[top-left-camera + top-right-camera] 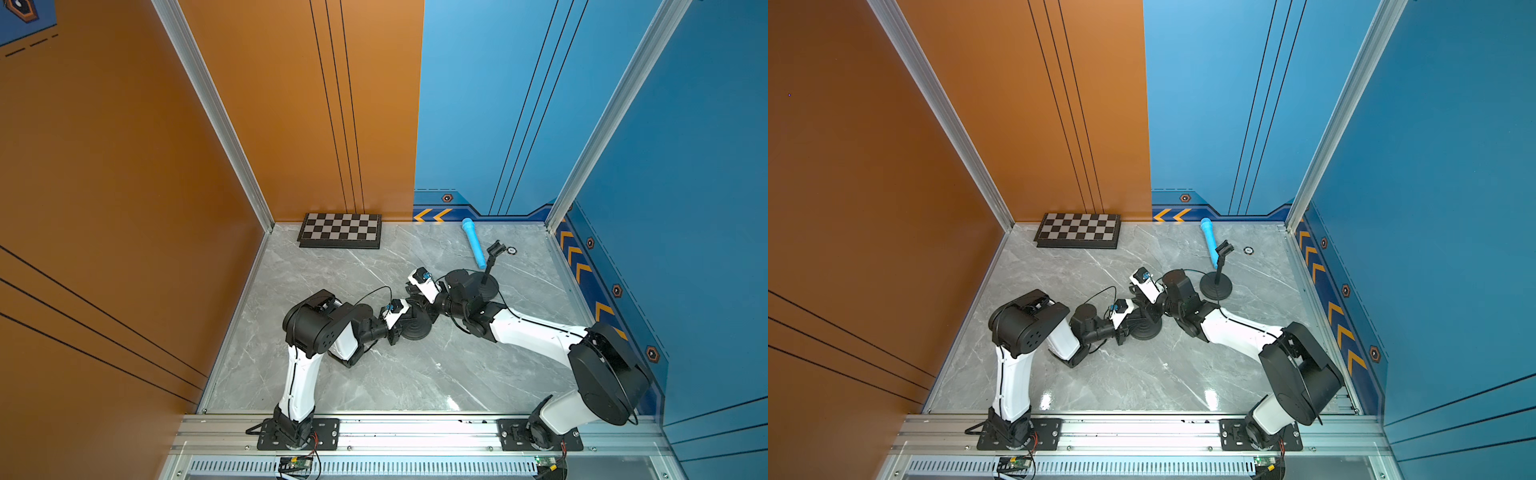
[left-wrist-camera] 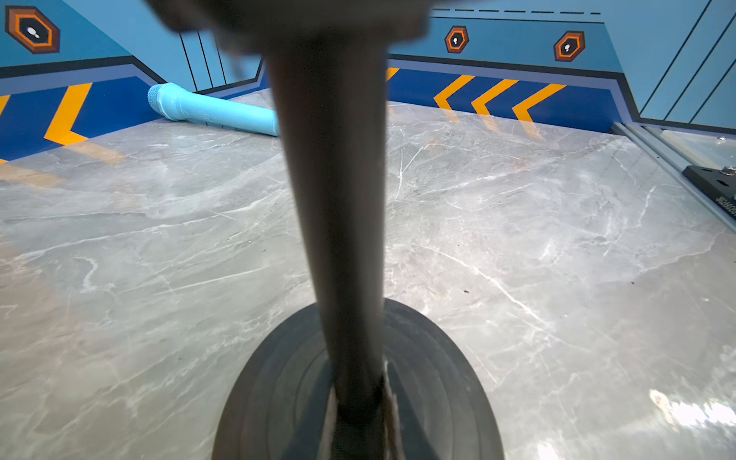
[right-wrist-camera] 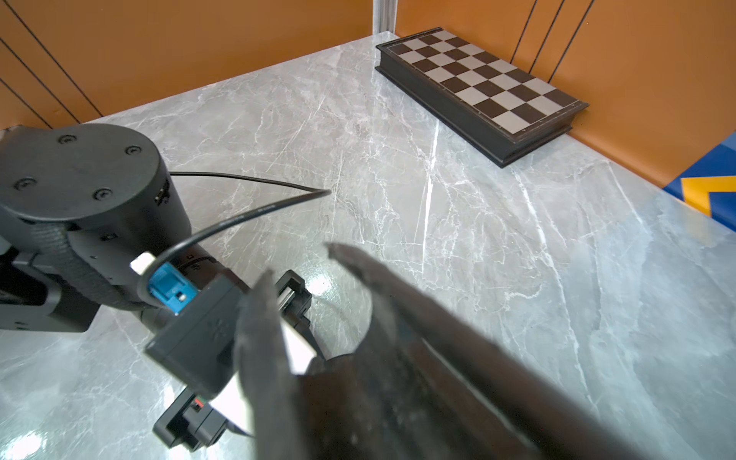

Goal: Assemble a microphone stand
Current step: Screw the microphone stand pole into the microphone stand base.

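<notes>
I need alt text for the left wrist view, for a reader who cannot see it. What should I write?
A black pole rises, blurred and very close, from a round black base on a grey marble table. Behind it a light blue microphone lies flat by the blue wall with orange chevrons.

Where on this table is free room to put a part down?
Free: the front strip of the table between left arm and right arm; the left side before the chessboard. Crowded: the centre, where both arms meet over a stand base; the far right, with the blue microphone and the second stand.
</notes>
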`<state>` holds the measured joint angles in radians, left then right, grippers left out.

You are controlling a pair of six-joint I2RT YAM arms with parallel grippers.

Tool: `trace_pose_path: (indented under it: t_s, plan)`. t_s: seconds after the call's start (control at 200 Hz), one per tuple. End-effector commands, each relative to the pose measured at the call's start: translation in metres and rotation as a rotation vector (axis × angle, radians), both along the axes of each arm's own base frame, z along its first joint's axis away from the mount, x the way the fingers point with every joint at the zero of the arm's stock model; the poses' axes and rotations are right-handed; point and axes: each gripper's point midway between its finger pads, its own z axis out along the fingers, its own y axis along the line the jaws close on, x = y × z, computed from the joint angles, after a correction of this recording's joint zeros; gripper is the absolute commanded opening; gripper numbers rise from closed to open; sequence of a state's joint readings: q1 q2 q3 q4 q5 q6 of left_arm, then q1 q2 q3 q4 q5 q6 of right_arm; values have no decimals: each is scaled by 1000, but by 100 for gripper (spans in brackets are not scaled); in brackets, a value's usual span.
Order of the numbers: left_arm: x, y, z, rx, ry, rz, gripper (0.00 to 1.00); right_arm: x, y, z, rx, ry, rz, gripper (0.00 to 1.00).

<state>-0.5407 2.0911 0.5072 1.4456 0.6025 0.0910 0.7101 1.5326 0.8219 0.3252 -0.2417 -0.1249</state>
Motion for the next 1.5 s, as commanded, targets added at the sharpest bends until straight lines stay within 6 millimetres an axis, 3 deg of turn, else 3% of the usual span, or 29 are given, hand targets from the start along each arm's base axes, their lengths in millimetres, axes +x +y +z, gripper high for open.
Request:
trace_pose_path:
  t_s: [0.0, 0.15, 0.28, 0.4, 0.515, 0.651, 0.711, 0.781, 0.886, 0.956, 1.171, 1.276, 1.356, 1.496]
  plan:
    - [-17, 7, -35, 79, 124, -17, 13, 9, -17, -1, -5, -110, -289, 0]
    - [-14, 7, -31, 70, 122, -2, 20, 4, -36, -16, 56, -132, -625, 0]
    - [-10, 5, -30, 64, 126, 8, 20, -4, -14, -22, 58, -124, -578, 0]
    - [-9, 2, -34, 63, 135, 1, 18, -8, 3, -11, 78, -106, -476, 0]
    - [-12, 0, -37, 66, 135, -21, 2, -12, 12, -3, 37, -62, -321, 21]
    - [-17, 3, -40, 80, 129, -31, 0, -26, 14, 5, 3, -8, -36, 52]
    - [-18, 4, -41, 85, 124, -37, 0, -36, 15, 11, 29, 57, 137, 55]
    - [-20, 4, -42, 87, 123, -46, 0, -37, 12, 19, 44, 96, 221, 55]
    - [-21, 3, -41, 84, 124, -52, 0, -21, 4, 20, 7, 96, 221, 53]
    - [-21, 4, -40, 84, 123, -49, 0, -11, 3, 21, 9, 104, 207, 46]
    - [-19, 5, -42, 86, 132, -29, 8, 15, -7, 9, -15, 77, -16, 0]
    - [-19, 6, -44, 86, 142, -27, 11, 23, -24, 0, 53, 52, -222, 0]
    - [-18, 7, -45, 81, 157, -21, 14, 13, -26, -6, 80, 3, -338, 0]
    - [-15, 6, -38, 66, 155, -13, 30, 8, -41, -9, 39, -71, -543, 0]
